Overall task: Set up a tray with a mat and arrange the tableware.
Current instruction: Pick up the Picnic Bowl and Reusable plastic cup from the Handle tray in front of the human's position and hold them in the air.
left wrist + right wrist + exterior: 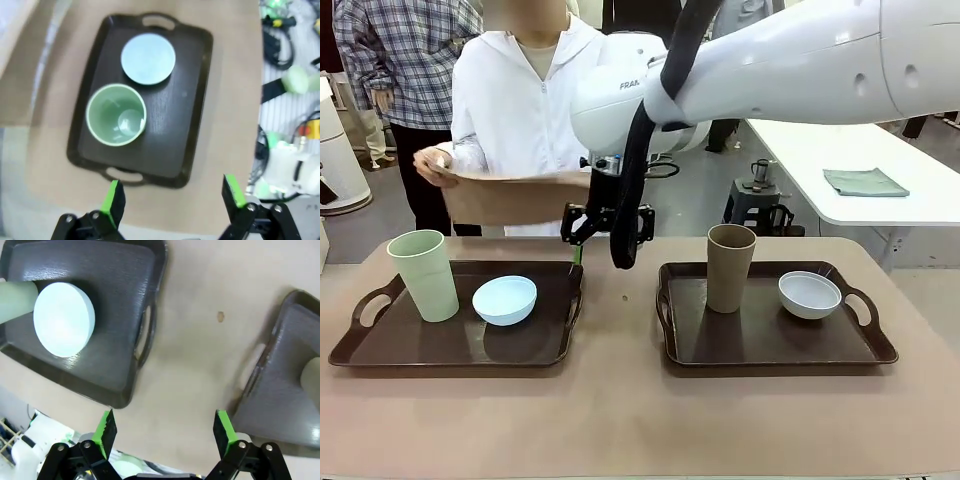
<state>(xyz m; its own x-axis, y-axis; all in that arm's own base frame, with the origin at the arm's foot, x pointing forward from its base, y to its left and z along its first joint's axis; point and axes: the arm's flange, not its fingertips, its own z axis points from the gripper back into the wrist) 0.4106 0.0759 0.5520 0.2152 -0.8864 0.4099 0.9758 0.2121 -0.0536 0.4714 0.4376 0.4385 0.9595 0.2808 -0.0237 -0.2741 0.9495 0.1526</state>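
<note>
Both sets of jaws stand wide apart, nothing btw them. L gripper (pixel 172 197) hangs high off the left end of the left tray (pixel 192 100), looking down on the pale green cup (pixel 116 115) and light blue bowl (pixel 148 58), which sit just beside each other on it. R gripper (pixel 162 430) hovers over the bare surface (pixel 200 355) btw the two trays, toward the far edge. It is near one end of the mat (pixel 510 198), which the person's hand (pixel 435 165) holds up behind the left tray. Right tray (pixel 770 340) carries the brown cup (pixel 730 265) and white bowl (pixel 809 294), set apart from each other.

Handling, as a judgement: mat looks thin, light, bendy. It prob. sags if pinched at a corner, so take it mid-edge w/ a flat pinch. Cups look stiff, light, smooth-walled and tall, so easy to tip. Grip around the body, or pinch over the rim wall. Bowls are shallow and slick, so pinch the rim inside/outside. No mat on either tray yet, so tableware likely has to lift off first.
</note>
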